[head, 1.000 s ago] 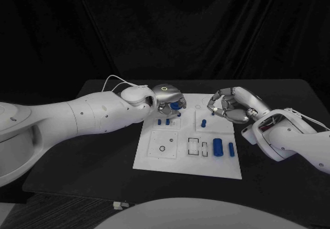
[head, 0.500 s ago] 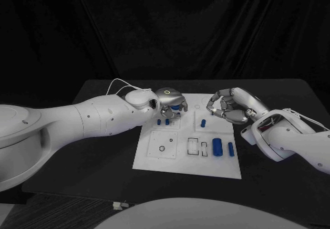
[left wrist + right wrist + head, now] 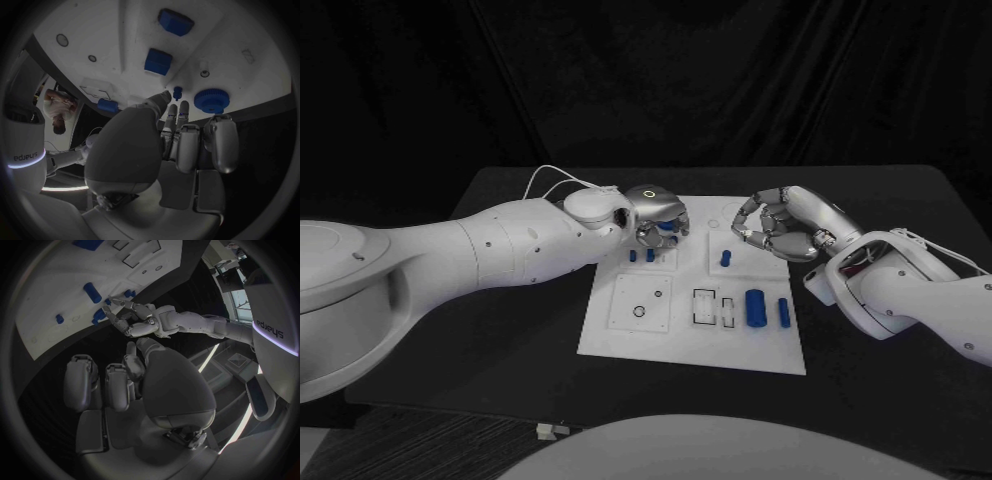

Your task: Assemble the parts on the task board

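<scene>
Left to right across the black table [image 3: 516,330]: the left hand [image 3: 655,218] is poised over the far left corner of the white task board [image 3: 625,335], its fingertips [image 3: 165,96] curled down beside a round, ridged blue gear [image 3: 211,100] and a small blue peg [image 3: 177,92]; whether a fingertip touches the peg cannot be told, and nothing is seen in the hand's grasp, so it is probably lining up to seat or pick a part there. Just nearer on the board stand two short blue pegs [image 3: 643,256], and right of them a single blue peg [image 3: 727,259]. Toward the near right edge, outlined rectangular recesses [image 3: 710,306] sit unfilled beside a long blue cylinder [image 3: 756,308] and a slimmer blue bar [image 3: 783,313], presumably awaiting insertion. The right hand [image 3: 788,226] hovers above the far right corner, its fingers curled loosely inward around nothing, apparently waiting clear of the work.
</scene>
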